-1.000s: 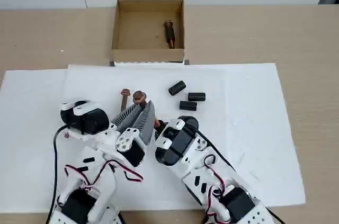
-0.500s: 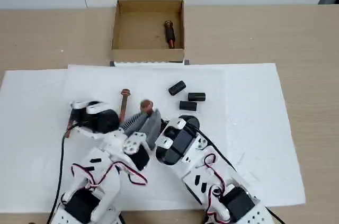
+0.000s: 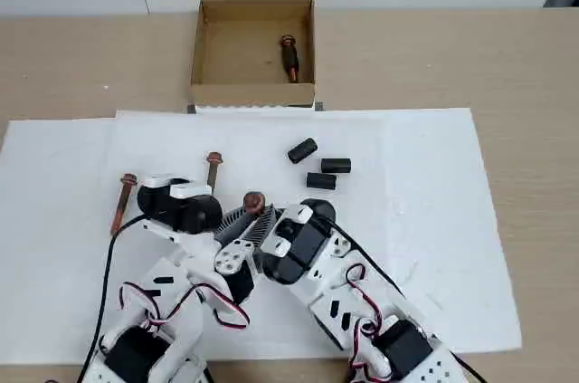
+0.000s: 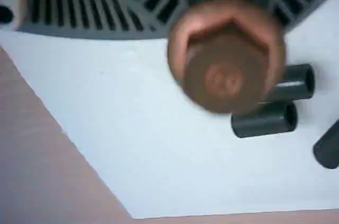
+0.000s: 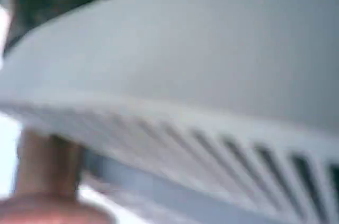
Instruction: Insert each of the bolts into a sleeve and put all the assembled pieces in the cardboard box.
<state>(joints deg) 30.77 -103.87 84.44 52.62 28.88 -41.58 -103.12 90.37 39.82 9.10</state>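
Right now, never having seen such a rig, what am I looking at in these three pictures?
Two robot arms sit side by side at a table. One picture looks down from a fixed camera; the other two come from a camera on each arm's wrist. On the white paper lie three black sleeves and two loose bolts. The cardboard box holds one assembled piece. The left gripper is shut on a third bolt, its head close up in the left wrist view. The right arm sits close beside it.
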